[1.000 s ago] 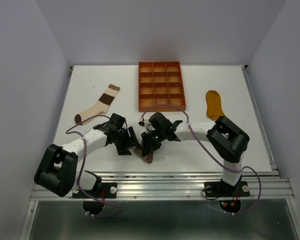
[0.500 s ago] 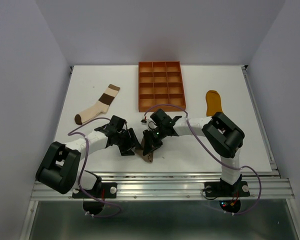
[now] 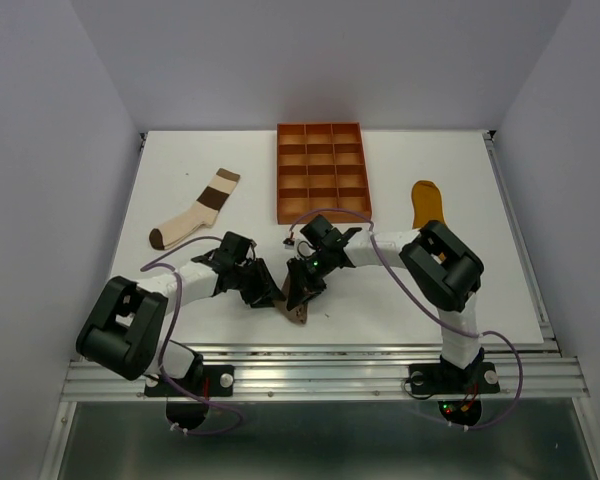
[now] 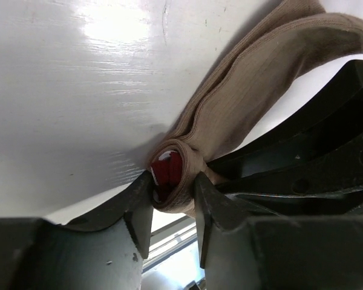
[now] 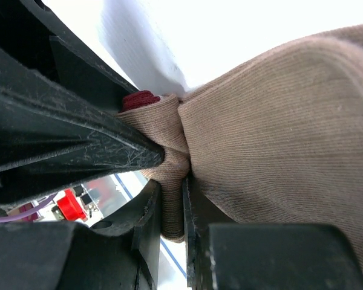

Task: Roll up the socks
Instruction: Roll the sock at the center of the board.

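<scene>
Taupe sock (image 3: 298, 313) at the middle of the near edge of the tabletop (image 3: 180, 160), one end wound into a small roll with maroon showing at its core. The left fingers (image 3: 265, 294) pinch this roll from both sides. The right fingers (image 3: 294, 293) pinch the other end of the roll, with the rest of the sock trailing flat. Colour-blocked sock (image 3: 195, 210) lies flat toward the left edge, and mustard sock (image 3: 427, 205) toward the right edge. Orange tray (image 3: 278, 175) sits at the middle of the far edge.
</scene>
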`<control>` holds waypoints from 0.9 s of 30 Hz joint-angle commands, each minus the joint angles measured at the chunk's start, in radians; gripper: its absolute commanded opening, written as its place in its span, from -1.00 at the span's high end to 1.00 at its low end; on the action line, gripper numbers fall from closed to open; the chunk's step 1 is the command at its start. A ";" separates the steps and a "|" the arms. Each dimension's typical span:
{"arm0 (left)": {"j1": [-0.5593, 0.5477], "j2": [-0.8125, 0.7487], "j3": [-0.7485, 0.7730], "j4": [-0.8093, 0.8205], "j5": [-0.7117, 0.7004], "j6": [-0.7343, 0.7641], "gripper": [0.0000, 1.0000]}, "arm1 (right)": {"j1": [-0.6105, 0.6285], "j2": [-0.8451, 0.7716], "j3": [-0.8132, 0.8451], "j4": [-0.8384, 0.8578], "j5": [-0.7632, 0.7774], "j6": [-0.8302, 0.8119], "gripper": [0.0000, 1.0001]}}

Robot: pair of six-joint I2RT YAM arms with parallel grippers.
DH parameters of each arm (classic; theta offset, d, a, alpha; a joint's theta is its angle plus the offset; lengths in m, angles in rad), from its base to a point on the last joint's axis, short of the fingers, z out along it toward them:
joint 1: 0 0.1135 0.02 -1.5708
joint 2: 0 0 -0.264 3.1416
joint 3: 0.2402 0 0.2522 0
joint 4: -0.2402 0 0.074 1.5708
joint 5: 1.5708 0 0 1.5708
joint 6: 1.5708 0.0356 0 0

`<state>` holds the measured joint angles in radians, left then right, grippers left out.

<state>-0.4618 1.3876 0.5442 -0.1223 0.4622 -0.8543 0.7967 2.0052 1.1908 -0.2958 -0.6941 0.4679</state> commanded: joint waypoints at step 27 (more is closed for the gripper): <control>-0.008 0.198 0.132 -0.243 -0.165 0.047 1.00 | 0.185 -0.462 -0.217 0.168 0.516 -0.445 -0.08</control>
<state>-0.4652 1.5284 0.6941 -0.2653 0.4561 -0.8719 0.9035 1.5967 1.0004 -0.2127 -0.3447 0.1329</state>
